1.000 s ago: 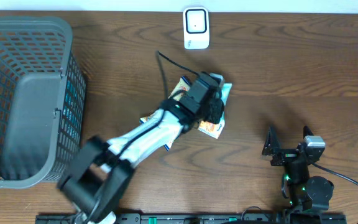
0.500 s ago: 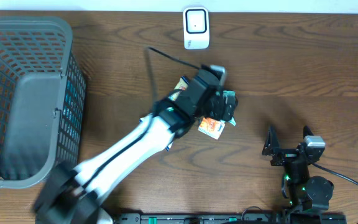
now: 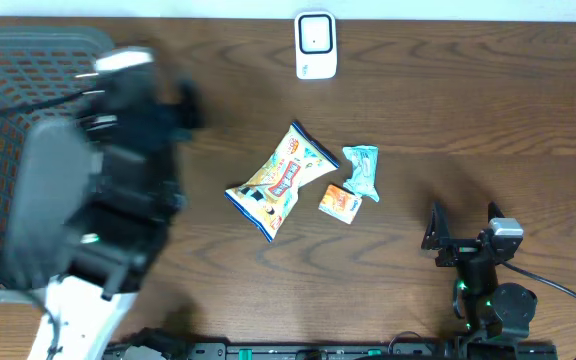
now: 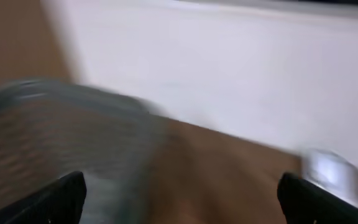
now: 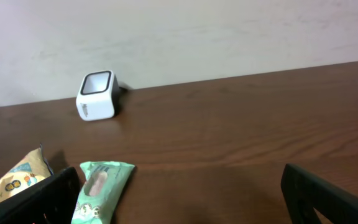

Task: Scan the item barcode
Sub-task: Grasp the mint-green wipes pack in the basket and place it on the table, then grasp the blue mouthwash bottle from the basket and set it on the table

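Observation:
Three packets lie mid-table: a yellow snack bag (image 3: 278, 185), a teal packet (image 3: 361, 170) and a small orange packet (image 3: 339, 203). The white barcode scanner (image 3: 316, 45) stands at the far edge, well beyond them. My left arm (image 3: 118, 180) is a blur over the basket, far left of the packets. The left gripper (image 4: 179, 205) is open with nothing between its fingers. My right gripper (image 3: 463, 235) rests open near the front right; its wrist view shows the teal packet (image 5: 101, 190), the snack bag (image 5: 14, 180) and the scanner (image 5: 96, 95) ahead.
A large grey mesh basket (image 3: 28, 60) fills the left end of the table, partly hidden under my left arm, and shows blurred in the left wrist view (image 4: 55, 124). A pale wall runs behind the table's far edge.
The left gripper opened, leaving the teal packet on the table. The left arm then swung fast to the left, off the packets and over the basket. The right arm stayed still.

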You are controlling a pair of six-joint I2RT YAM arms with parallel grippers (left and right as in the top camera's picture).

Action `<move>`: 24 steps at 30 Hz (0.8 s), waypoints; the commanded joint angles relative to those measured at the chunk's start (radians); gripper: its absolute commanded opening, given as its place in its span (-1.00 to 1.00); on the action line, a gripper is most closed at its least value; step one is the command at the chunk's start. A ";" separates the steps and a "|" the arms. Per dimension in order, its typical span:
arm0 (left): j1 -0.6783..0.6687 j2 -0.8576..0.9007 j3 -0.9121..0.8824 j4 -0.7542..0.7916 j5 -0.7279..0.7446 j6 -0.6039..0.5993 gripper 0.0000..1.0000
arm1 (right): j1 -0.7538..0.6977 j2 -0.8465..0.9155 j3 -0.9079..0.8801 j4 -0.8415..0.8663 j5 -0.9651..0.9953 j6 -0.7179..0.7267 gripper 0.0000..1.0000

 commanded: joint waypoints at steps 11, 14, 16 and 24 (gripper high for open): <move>0.732 0.090 0.009 0.008 0.700 -0.067 0.95 | 0.004 -0.005 -0.001 -0.004 0.006 0.003 0.99; 0.805 0.179 0.009 0.033 0.874 0.046 0.95 | 0.004 -0.005 -0.001 -0.004 0.005 0.003 0.98; 0.826 0.243 0.009 0.005 0.981 0.169 0.95 | 0.004 -0.005 -0.001 -0.004 0.006 0.003 0.99; 0.856 0.430 0.009 -0.240 1.017 0.367 0.96 | 0.004 -0.005 -0.001 -0.004 0.006 0.003 0.99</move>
